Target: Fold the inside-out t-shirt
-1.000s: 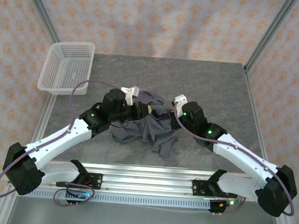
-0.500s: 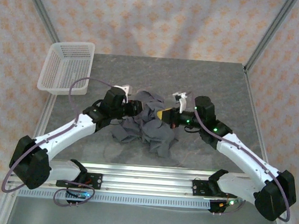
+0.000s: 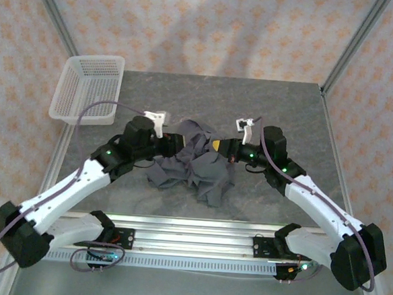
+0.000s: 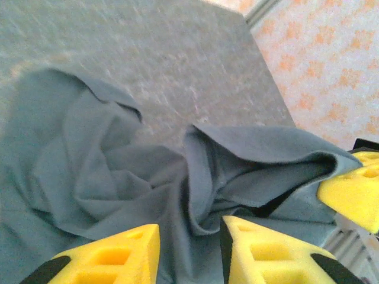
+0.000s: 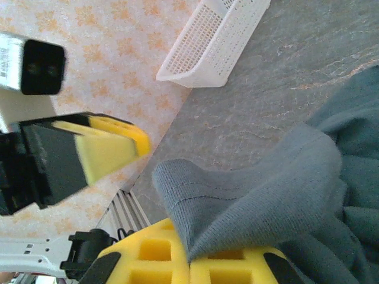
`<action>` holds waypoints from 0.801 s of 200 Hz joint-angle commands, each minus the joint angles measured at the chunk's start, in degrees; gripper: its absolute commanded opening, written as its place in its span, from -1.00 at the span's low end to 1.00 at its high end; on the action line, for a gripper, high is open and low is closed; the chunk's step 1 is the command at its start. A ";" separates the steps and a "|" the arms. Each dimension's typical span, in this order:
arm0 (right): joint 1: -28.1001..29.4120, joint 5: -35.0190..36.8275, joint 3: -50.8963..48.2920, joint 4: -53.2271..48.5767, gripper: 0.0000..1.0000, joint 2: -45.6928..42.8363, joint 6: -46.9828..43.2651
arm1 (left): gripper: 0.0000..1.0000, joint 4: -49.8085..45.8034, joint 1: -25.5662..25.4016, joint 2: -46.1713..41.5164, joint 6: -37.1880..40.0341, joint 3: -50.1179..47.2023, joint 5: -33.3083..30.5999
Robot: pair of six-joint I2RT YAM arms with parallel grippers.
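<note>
Since a second ago the left hand (image 4: 189, 236) has parted its fingers over the crumpled t-shirt (image 3: 194, 167), bunched mid-tabletop (image 3: 267, 105) between both hands, while the right hand (image 5: 189, 254) stays clamped on a raised fold.

robotics lab test cell, grey stone-look table (image 3: 280, 103) boxed in by aluminium frame posts (image 3: 54, 15), orange-patterned backdrop panels (image 3: 205, 26), slotted aluminium rail (image 3: 191, 229) at the near edge, white robot arms (image 3: 65, 192) bolted there
</note>
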 commanded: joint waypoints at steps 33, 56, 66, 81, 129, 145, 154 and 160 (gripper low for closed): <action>-0.19 -1.53 0.80 1.28 -1.00 -0.93 -0.28 | -0.32 6.81 -2.75 11.04 -7.65 2.62 5.16; -0.23 -1.25 0.77 1.36 -1.00 -1.29 -0.30 | -0.32 8.79 -2.74 13.18 -8.28 2.99 6.31; -0.23 -1.25 0.67 1.32 -1.00 -1.21 -0.28 | -0.35 10.50 -2.80 13.53 -8.87 2.64 7.46; -0.23 -1.34 0.43 1.36 -1.00 -1.03 -0.30 | -0.43 10.92 -2.87 14.10 -8.73 3.00 8.17; -0.23 -1.34 0.06 1.77 -1.00 -0.94 -0.10 | -0.57 10.05 -3.00 15.24 -8.40 3.38 8.35; -0.23 -1.17 0.15 2.06 -1.00 -0.88 0.02 | -0.56 9.48 -3.01 15.57 -8.27 3.59 8.56; -0.23 -0.83 0.14 2.22 -1.00 -0.98 0.05 | -0.62 9.30 -3.06 15.55 -8.19 3.74 8.83; -0.23 -0.21 0.06 2.28 -1.00 -1.10 0.15 | -0.82 8.91 -2.97 15.39 -8.12 4.04 9.07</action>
